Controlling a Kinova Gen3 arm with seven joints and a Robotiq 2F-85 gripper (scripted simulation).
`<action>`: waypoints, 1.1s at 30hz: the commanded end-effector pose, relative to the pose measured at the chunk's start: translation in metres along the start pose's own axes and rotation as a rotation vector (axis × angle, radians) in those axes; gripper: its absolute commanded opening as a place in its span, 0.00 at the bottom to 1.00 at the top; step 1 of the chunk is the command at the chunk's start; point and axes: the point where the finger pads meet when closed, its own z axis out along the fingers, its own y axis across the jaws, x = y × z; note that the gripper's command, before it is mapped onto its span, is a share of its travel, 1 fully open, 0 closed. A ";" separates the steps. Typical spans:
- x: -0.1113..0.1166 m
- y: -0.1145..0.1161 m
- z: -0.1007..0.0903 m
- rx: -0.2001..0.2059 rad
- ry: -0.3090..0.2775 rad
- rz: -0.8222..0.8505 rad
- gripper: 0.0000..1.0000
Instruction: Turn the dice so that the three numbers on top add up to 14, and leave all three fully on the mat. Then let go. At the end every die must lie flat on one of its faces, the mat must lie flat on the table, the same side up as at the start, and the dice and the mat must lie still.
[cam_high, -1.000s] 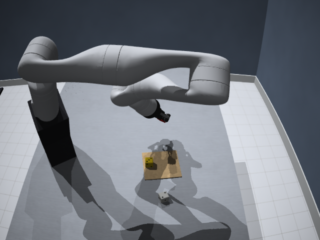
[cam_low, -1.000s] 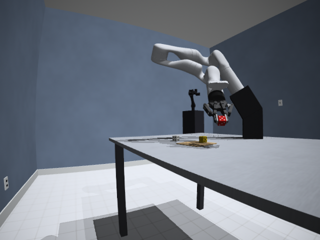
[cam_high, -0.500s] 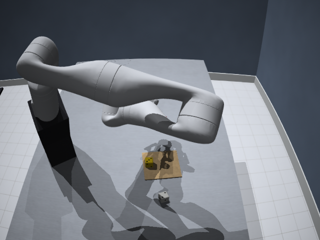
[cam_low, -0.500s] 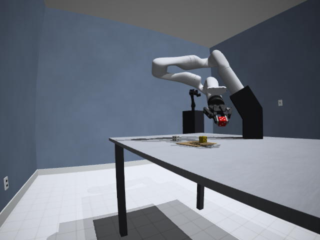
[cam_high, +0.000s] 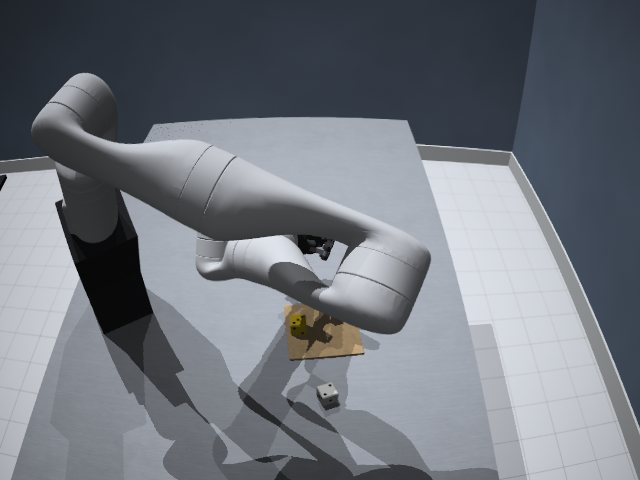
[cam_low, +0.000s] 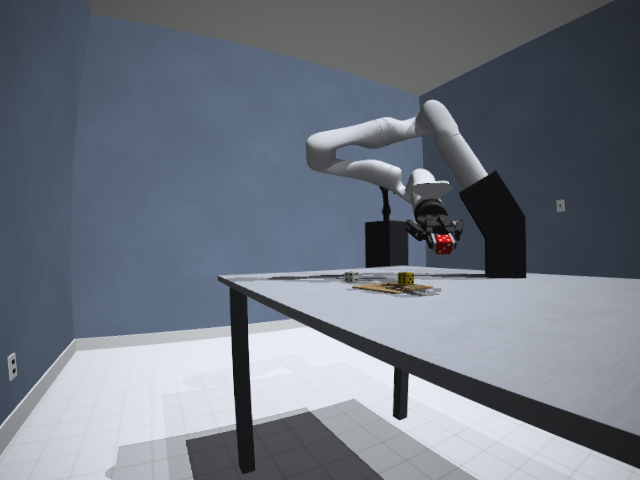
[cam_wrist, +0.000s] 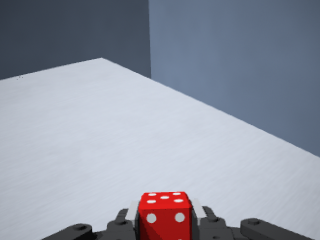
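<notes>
One arm, folded back on itself above the counter (cam_low: 516, 320): from the black pedestal (cam_high: 111, 289) the upper link runs out over the surface, bends sharply at the elbow, and the forearm doubles back underneath it. In the top view the elbow overhangs the far edge of the mat (cam_high: 330, 343), and the gripper (cam_high: 316, 245) is mostly hidden under the upper link. In the exterior view the gripper (cam_low: 443, 238) hangs well above the counter, tilted far over and pointing only partly down.

Fingers: partly closed, clamped on the red die (cam_wrist: 166, 223) from two opposite sides. Wrist view shows a face toward the camera cut off by the image edge, its number not readable; the face above it carries five white pips. Red die (cam_low: 443, 243) is airborne, touching neither mat nor counter.

Count: three dice, one mat.
- Red die: in the fingers, as above.
- Yellow die (cam_high: 297, 324): flat on the mat, near its left corner on the side toward the arm; dark pips, top number not readable with confidence.
- White die (cam_high: 327, 393): flat on the bare counter, off the mat, on its near side, apart from its edge.

Mat: tan, lying flat on the counter, holding only the yellow die (cam_low: 405, 278). Arm shadows cross it.
</notes>
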 end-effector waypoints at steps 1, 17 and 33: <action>-0.004 0.002 -0.001 -0.006 0.019 0.012 0.26; -0.004 0.001 -0.002 -0.006 0.058 0.011 0.26; -0.011 0.001 0.002 -0.006 0.059 0.011 0.26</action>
